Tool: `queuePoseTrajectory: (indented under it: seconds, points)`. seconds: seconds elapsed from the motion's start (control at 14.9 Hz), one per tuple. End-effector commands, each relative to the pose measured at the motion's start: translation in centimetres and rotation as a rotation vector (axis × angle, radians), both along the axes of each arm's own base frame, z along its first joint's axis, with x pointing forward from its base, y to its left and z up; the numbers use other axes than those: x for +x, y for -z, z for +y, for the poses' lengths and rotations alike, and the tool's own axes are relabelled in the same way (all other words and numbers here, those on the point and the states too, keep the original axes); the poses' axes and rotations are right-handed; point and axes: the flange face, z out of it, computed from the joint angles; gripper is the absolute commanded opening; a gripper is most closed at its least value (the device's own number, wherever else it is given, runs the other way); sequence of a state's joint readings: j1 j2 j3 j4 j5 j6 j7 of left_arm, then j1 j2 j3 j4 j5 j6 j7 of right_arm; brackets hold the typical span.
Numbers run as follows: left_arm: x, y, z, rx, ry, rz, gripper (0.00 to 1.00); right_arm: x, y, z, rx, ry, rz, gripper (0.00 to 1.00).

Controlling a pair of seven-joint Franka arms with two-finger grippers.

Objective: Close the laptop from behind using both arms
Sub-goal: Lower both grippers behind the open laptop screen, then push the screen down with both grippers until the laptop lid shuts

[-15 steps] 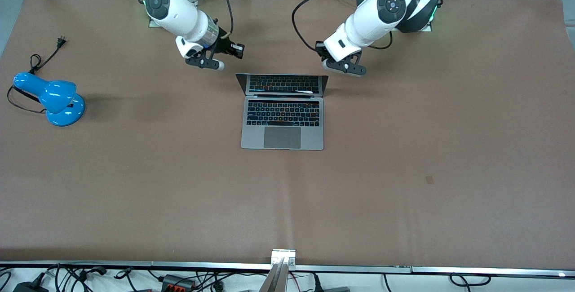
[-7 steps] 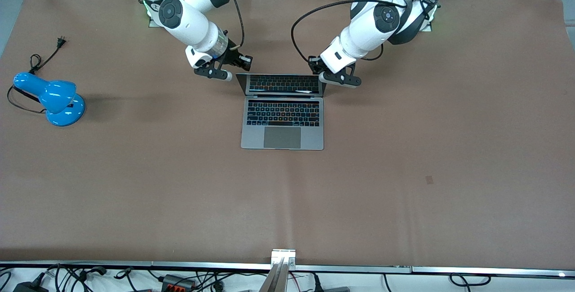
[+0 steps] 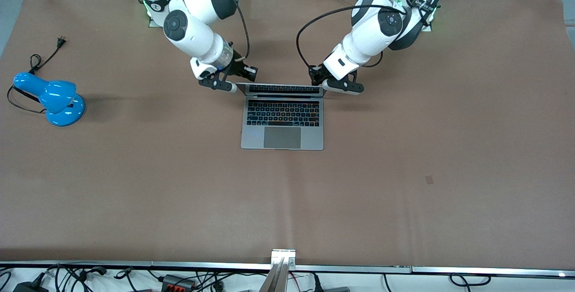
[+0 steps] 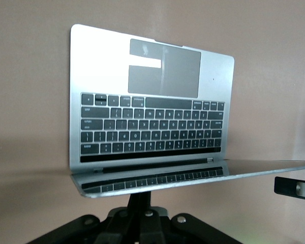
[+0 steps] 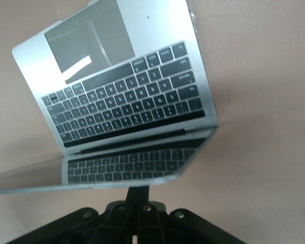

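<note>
The grey-silver laptop (image 3: 282,123) stands open at the table's middle, keyboard toward the front camera. Its lid (image 3: 283,88) stands nearly upright. My left gripper (image 3: 327,86) is shut and empty, fingers together against the back of the lid near its upper edge, at the corner toward the left arm's end. My right gripper (image 3: 232,87) is shut and empty against the lid's other corner. In the left wrist view the gripper (image 4: 141,195) meets the lid edge low in the picture. The right wrist view shows the same: gripper (image 5: 139,192), laptop (image 5: 127,101).
A blue desk lamp (image 3: 54,99) lies toward the right arm's end of the table, its black cord and plug (image 3: 60,40) beside it. Brown cloth (image 3: 404,157) covers the table. Cables hang along the table edge nearest the front camera.
Both grippers have come down and inward from the table's back to the lid's two upper corners. The lid has tipped forward toward the keyboard and shows less screen.
</note>
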State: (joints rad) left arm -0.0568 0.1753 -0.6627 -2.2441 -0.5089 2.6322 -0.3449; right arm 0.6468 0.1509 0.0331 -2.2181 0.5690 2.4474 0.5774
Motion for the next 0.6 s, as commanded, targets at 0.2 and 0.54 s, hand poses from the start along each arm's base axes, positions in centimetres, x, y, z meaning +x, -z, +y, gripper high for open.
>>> queuePoseTrajectory:
  seconds: [0.2, 0.54]
  points:
    - [2.3, 2.7, 0.2, -0.041, 0.005, -0.062, 0.01, 3.7, 2.0, 0.4, 0.004, 0.023, 0.003, 0.0]
    - [5.7, 5.9, 1.6, -0.062, 0.016, -0.115, 0.01, 6.7, 4.4, 0.5, -0.007, 0.048, 0.011, 0.0]
